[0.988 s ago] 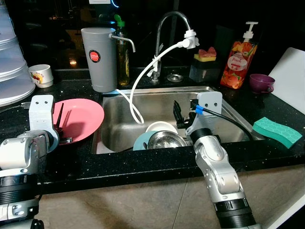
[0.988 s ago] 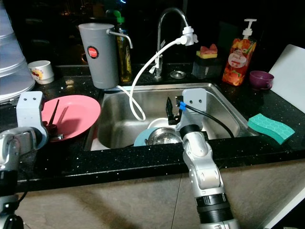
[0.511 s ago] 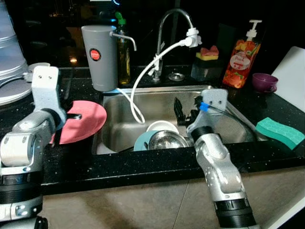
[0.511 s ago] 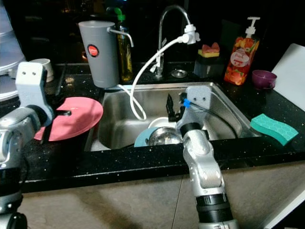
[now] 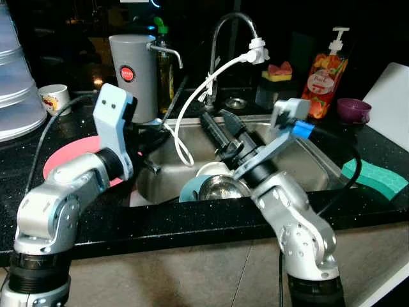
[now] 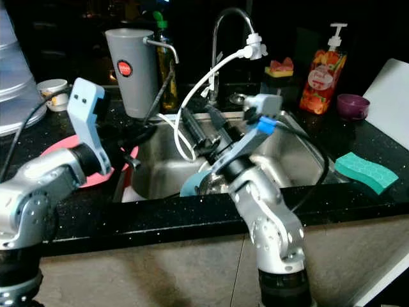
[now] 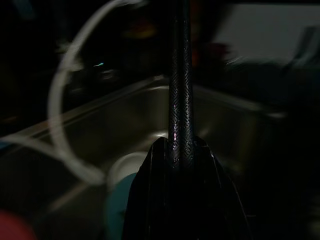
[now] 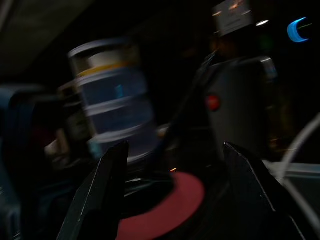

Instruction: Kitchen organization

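Pink, the round plate is lying flat beside the steel sink. You are keeping your left gripper pressed together over that sink, while your right gripper is hanging above it with fingers spread apart.

A black speckled worktop runs round a steel sink, with a curved chrome tap behind it. Beyond is near darkness (a few small lights glint there). Grey cabinet fronts stand below.
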{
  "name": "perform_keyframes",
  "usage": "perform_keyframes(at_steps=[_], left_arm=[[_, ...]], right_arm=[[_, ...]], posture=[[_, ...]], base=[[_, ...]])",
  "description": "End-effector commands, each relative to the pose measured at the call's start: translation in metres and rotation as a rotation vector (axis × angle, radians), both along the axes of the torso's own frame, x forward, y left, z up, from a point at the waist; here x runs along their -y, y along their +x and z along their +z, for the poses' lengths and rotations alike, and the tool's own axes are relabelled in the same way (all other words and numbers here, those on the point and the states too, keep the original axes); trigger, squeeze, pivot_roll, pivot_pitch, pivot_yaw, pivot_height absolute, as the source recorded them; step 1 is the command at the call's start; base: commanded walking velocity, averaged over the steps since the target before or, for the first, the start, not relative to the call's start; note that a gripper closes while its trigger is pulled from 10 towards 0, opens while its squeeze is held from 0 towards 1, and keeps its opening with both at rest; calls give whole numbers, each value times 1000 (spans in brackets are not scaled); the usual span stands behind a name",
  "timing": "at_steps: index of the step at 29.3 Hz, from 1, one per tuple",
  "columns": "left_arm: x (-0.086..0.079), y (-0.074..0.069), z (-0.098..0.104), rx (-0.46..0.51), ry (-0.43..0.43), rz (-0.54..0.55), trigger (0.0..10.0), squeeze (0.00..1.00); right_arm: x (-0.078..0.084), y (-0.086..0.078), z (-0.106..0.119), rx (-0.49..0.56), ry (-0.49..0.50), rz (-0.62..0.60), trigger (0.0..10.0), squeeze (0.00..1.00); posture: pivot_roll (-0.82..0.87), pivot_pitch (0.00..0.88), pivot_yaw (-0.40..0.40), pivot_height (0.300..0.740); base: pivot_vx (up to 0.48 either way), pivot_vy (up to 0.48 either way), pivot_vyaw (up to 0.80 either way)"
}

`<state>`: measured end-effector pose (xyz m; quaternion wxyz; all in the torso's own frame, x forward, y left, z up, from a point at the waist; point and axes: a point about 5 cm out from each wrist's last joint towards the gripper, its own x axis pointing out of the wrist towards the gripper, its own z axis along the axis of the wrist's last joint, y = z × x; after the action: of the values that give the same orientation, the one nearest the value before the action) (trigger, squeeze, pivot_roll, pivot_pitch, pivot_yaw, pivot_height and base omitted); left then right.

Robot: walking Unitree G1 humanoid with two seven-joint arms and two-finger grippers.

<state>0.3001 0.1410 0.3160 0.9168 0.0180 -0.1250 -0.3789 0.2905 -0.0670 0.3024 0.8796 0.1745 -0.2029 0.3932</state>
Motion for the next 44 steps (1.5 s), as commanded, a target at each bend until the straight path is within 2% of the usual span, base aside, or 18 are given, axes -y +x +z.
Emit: perform_keyframes(at_steps=[1,8,11,19,20,21,22,34,39,40,41,44], left_arm=[[7,-6,1,20,4,-76,10000,0],[15,-11,-1,14,6,-154,10000,0],[19,-18,-4,8,21,-218,10000,0],[21,-23,-13,-13,53,-261,10000,0],[21,-23,-14,-15,56,-257,10000,0],[21,-23,-14,-15,56,-257,10000,0],[21,-22,-15,-18,60,-253,10000,0],[21,-20,-18,-11,77,-231,10000,0],[23,-16,-19,22,82,-163,10000,0],[23,-15,-18,22,70,-147,10000,769],[23,-13,-18,18,60,-138,10000,1000],[22,-11,-16,22,54,-118,10000,1000]], right_arm=[[-4,-6,-2,0,-23,49,10000,0],[-5,-9,-2,-10,-31,82,10000,0],[-4,-9,-4,-27,-27,87,10000,0],[0,-7,-2,-49,14,89,10000,0],[1,-6,-1,-53,26,86,5176,0],[1,-6,-1,-53,26,86,5176,0],[3,-6,0,-57,53,85,0,0],[7,-6,4,-54,103,86,0,0],[7,-6,4,-54,105,94,0,0],[7,-7,3,-54,103,96,0,0],[6,-7,3,-54,101,97,0,0],[5,-6,2,-57,87,93,0,0]], posture=[[15,98,-20,740],[12,98,-19,740],[10,99,-19,740],[9,101,-22,740],[9,101,-23,740],[9,101,-23,740],[9,100,-23,740],[8,91,-23,740],[8,86,-26,740],[8,86,-26,740],[8,86,-26,740],[8,86,-26,740]], base=[[0,0,0],[0,0,0],[0,0,0],[0,0,0],[0,0,0],[0,0,0],[0,0,0],[0,0,0],[0,0,0],[0,0,0],[0,0,0],[0,0,0]])
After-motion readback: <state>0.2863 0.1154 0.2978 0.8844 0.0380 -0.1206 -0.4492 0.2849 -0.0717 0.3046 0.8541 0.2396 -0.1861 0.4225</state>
